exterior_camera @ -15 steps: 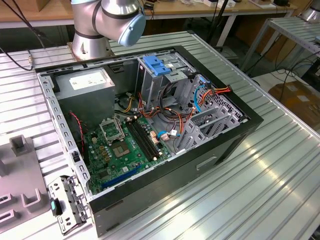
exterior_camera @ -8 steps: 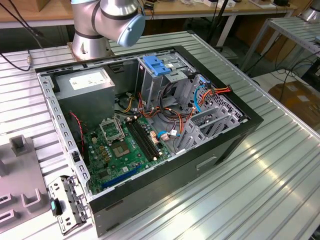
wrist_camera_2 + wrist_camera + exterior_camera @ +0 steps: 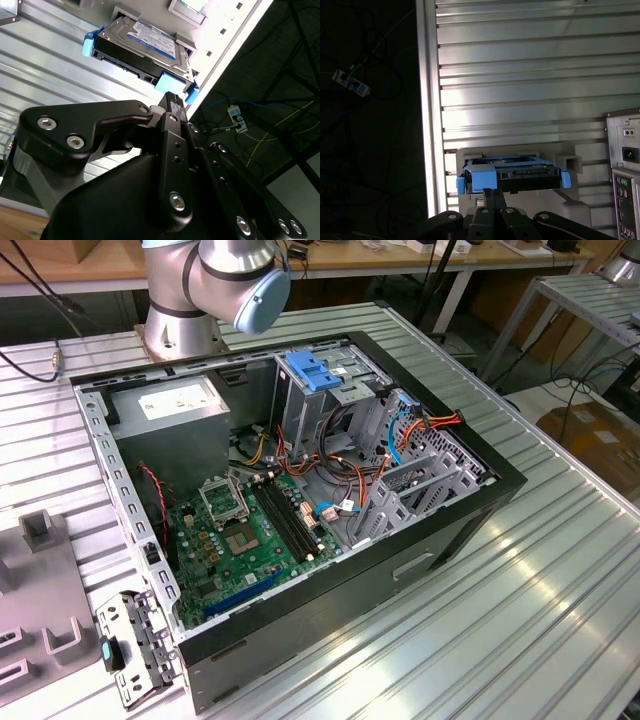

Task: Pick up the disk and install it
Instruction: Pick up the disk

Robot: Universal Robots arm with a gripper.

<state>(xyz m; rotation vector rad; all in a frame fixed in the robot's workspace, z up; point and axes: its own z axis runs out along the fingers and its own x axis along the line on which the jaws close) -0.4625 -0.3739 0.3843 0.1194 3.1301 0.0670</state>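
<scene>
Black tool (image 3: 172, 101) near dark, blue-bracketed, white-labelled disk (image 3: 142, 47).

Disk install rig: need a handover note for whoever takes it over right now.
Gripper: shut, looks empty, tips right at the blue plastic side bracket of the disk. Whether they touch it cannot be told.
Disk: the flat dark-metal hard drive with a white-and-blue label lies in a light grey holder. The holder is near the edge of the ribbed aluminium table, outside the open black computer case.
Done: gripper is at the disk, nothing more.
Left: pick-up and install; disk not lifted.
</scene>
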